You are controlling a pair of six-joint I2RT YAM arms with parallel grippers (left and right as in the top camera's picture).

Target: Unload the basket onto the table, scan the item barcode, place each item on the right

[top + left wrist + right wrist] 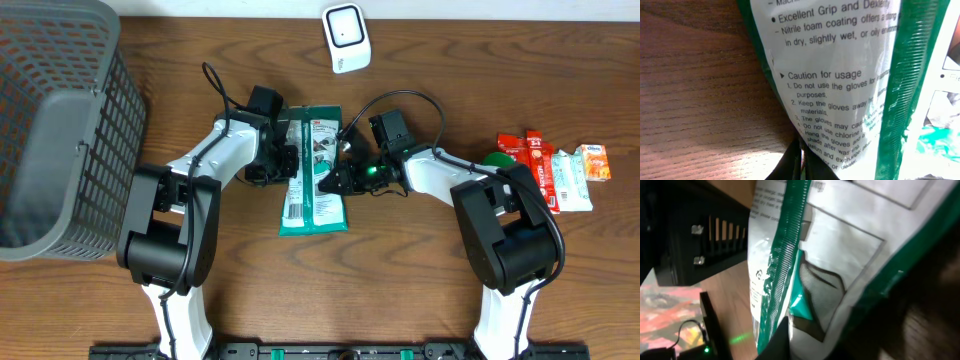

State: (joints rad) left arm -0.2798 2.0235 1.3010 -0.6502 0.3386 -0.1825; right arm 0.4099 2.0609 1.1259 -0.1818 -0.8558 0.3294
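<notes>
A green and white glove package (313,170) lies flat mid-table, its printed back facing up. A barcode strip (296,208) shows near its lower left corner. My left gripper (287,160) is at the package's left edge. In the left wrist view the dark jaws (801,161) are pinched together on the white edge of the package (840,75). My right gripper (335,180) is at the right edge. In the right wrist view the package (840,255) runs between its dark fingers (777,340). The white scanner (346,37) stands at the back of the table, apart from both grippers.
A grey mesh basket (55,120) fills the far left. Several snack packets (555,168) lie at the right edge. Cables loop over the table behind both wrists.
</notes>
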